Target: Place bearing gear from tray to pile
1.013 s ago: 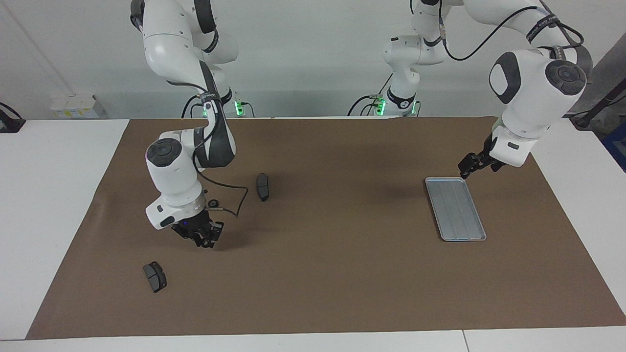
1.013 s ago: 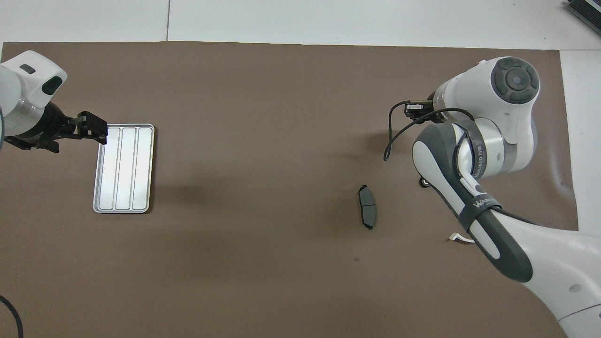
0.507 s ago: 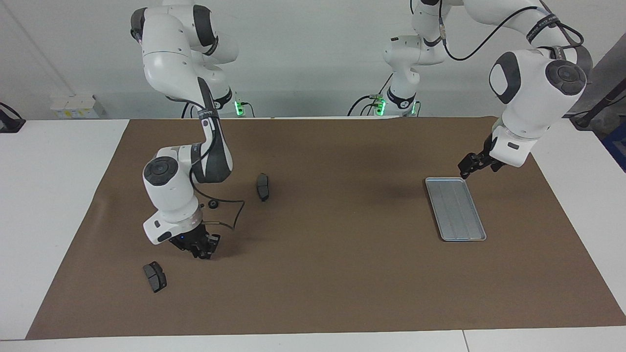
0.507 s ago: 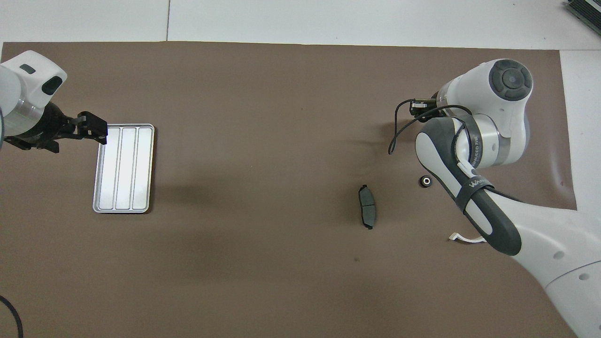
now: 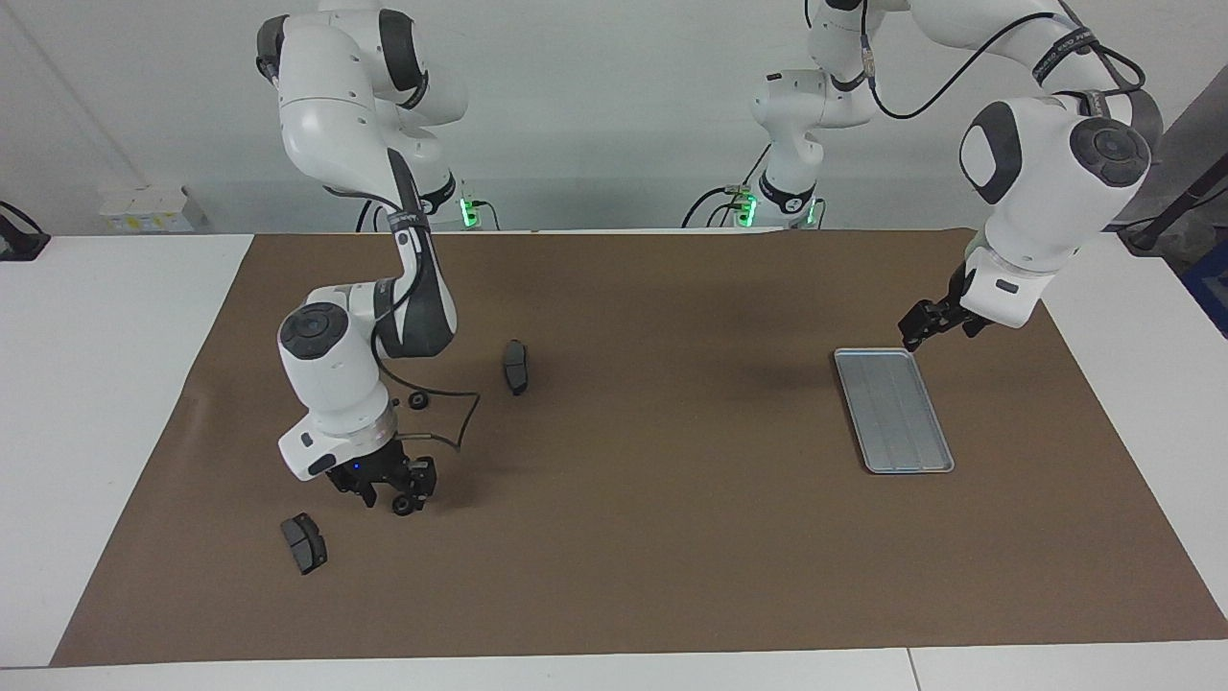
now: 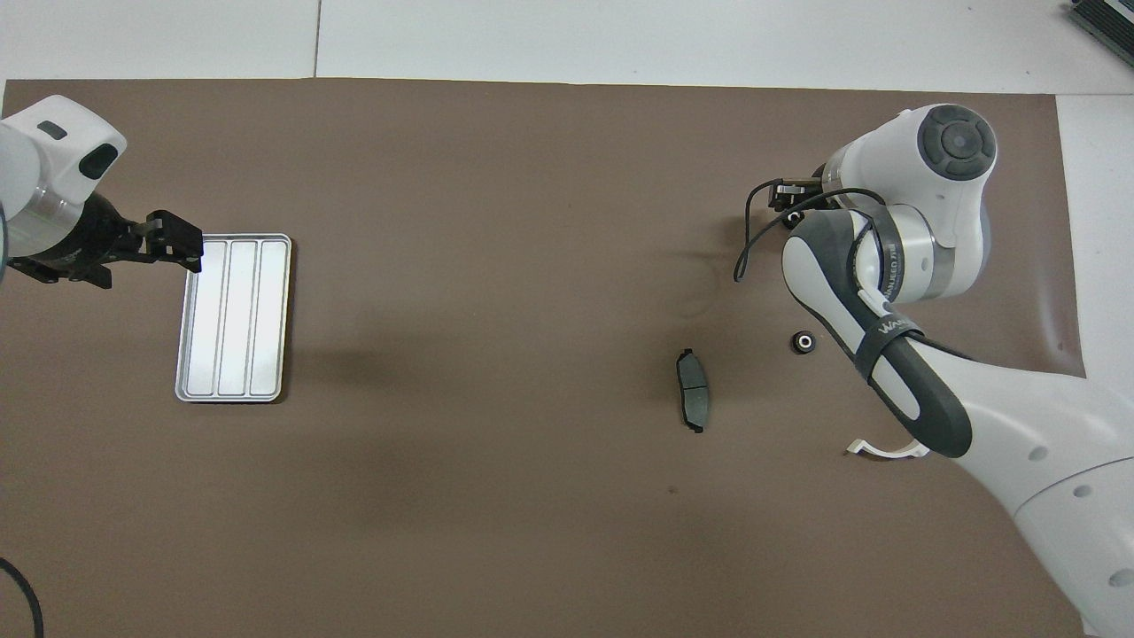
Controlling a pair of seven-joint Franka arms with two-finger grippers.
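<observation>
Brown paper sheet [image 5: 672, 537] covers most of the white table [image 5: 96, 384], and both white robot arms reach over it. At the left arm's end of the table lies the flat silver-grey rectangular metal tray [image 5: 893, 410] with a raised rim and lengthwise ridges. The left gripper [image 5: 914, 333] hangs in the air just beside the tray's rim on the left arm's side, its two black fingers standing apart, and this arm waits. Toward the right arm's end lies the scattered pile. It includes one dark grey curved brake pad [image 5: 515, 366], a second dark grey brake pad [image 5: 303, 543] farther from the robots, and a white half-ring bracket [image 6: 886, 450] partly covered by the right arm in the overhead view. A small black round bearing gear [image 5: 418, 400] rests on the paper in this pile, near the first brake pad and a little more toward the right arm's end, well apart from the tray. The right gripper [image 5: 386, 501] is low over the paper, near the second brake pad, and its fingers are spread apart. A small dark round shape shows at the tip of one finger [image 5: 405, 506]; it is another gear. A thin black cable [image 5: 451, 413] loops from the right arm's wrist above the paper, close to the gear.
</observation>
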